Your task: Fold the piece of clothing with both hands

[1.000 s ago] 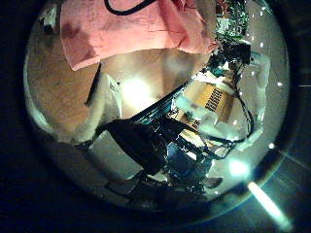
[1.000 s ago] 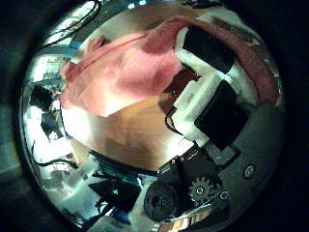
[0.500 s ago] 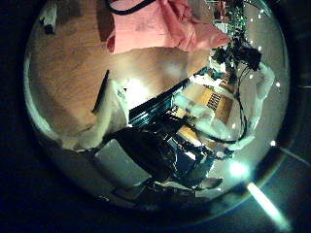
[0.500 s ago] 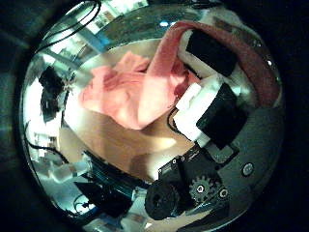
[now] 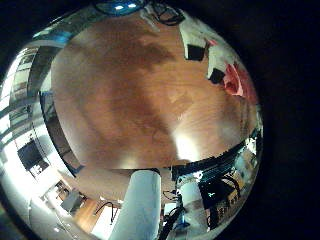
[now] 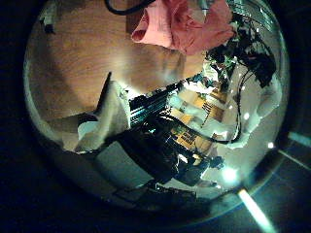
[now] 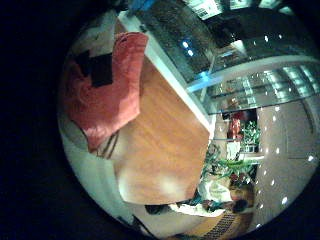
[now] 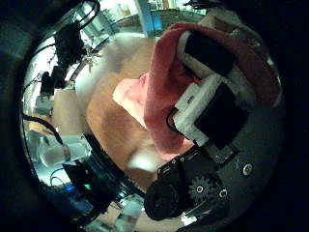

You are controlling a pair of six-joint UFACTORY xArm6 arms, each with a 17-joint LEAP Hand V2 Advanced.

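Observation:
The piece of clothing (image 8: 154, 92) hangs bunched from my right hand (image 8: 208, 106), whose fingers are curled over it. In the right little finger side palm view the clothing (image 7: 105, 90) drapes down toward the wooden table (image 7: 170, 140), with a finger (image 7: 100, 68) on it. In the left thumb side palm view the clothing (image 6: 180, 24) is a gathered heap at the table's (image 6: 78, 58) far side, away from my left hand (image 6: 102, 112). In the left little finger side palm view a small part of the clothing (image 5: 234, 80) shows beside straight fingers (image 5: 197, 42).
The bare wooden tabletop (image 5: 140, 100) fills most of the left little finger side palm view. Room furniture and equipment (image 8: 58, 145) stand beyond the table's edge in the right thumb side palm view.
The clothing has been gathered from a spread sheet into a bunch hanging from my right hand. In the left thumb side palm view it has grown smaller and lies farther from my left hand.

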